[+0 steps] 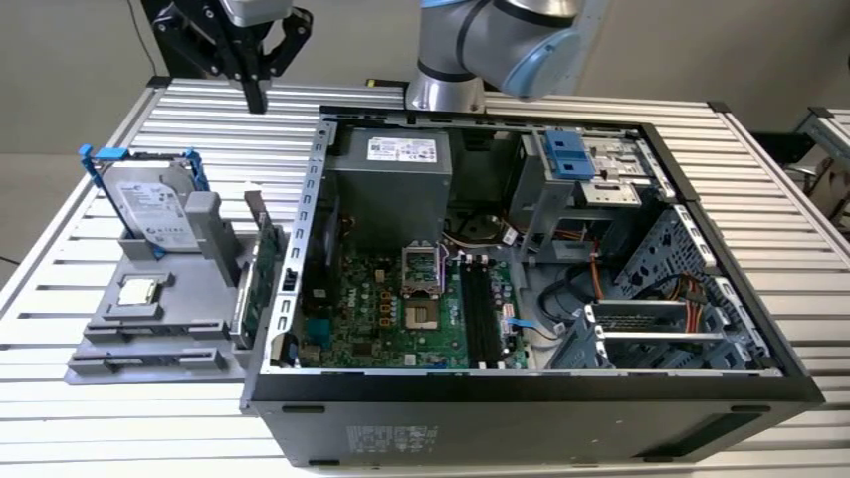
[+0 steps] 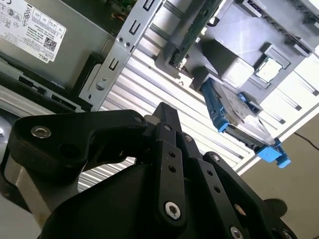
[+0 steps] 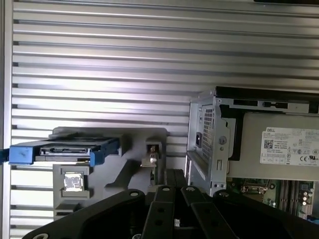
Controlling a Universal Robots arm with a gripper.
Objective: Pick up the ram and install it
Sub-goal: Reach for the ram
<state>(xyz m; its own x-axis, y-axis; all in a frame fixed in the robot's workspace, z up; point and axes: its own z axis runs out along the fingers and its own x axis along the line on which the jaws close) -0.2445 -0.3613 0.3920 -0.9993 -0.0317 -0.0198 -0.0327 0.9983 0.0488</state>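
Step in hand, as I judge it: the reach for the ram [image 1: 262, 264]. Nothing is grasped yet. The gripper [image 1: 254, 100] hangs over the slatted table [image 1: 54, 259] to the exterior view's left of the case [image 1: 531, 393], well apart from the ram. Its jaws are pressed together & empty; in both wrist views the fingers [image 2: 167, 129] meet at 1 tip.

The ram's place is in the long, low slots of the grey holder [image 1: 146, 344], at the front in the exterior view. The drive [image 1: 149, 204] w/ blue rails stands in the same holder, on the side away from the case.

To do it well:
- The jaws need to spread before any descent; shut, they'd strike the ram's top edge.
- Set the fingers across the board's thin faces, not along its length, & near its middle so it doesn't swing.
- Room between the low slots looks tight, so a straight vertical approach w/ no sideways drift seems safest.

The black slots [image 1: 481, 309] lie inside the case, well apart from the ram.
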